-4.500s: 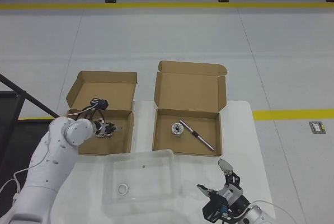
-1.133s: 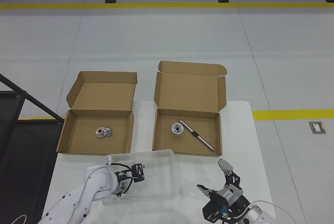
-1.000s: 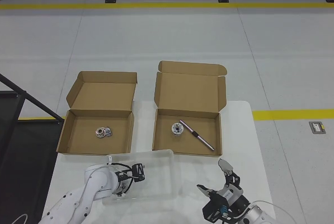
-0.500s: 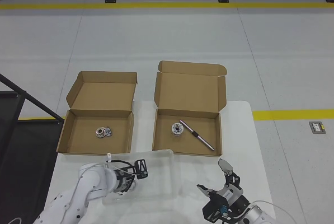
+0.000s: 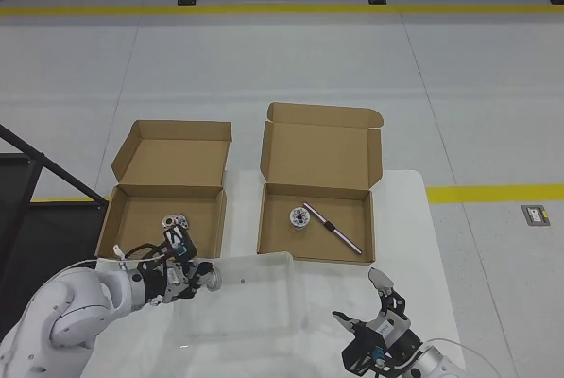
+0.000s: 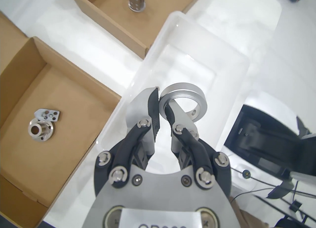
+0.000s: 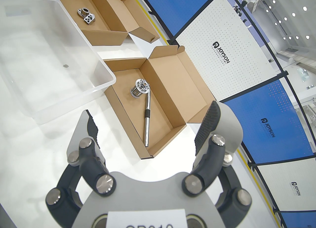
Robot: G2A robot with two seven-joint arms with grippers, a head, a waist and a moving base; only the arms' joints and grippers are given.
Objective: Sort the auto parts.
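Pinching a metal ring, the left hand hides its near rim (right hand spread).

Your top camera looks down on the desk from above the arms. Your left wrist camera sits close over the clear tray; your right wrist camera views it obliquely from farther off. All three share the tray and cardboard boxes.

white table, grey floor, yellow line on floor beside table, small floor plate near it, black frame at table's left, blue and white perforated panels behind
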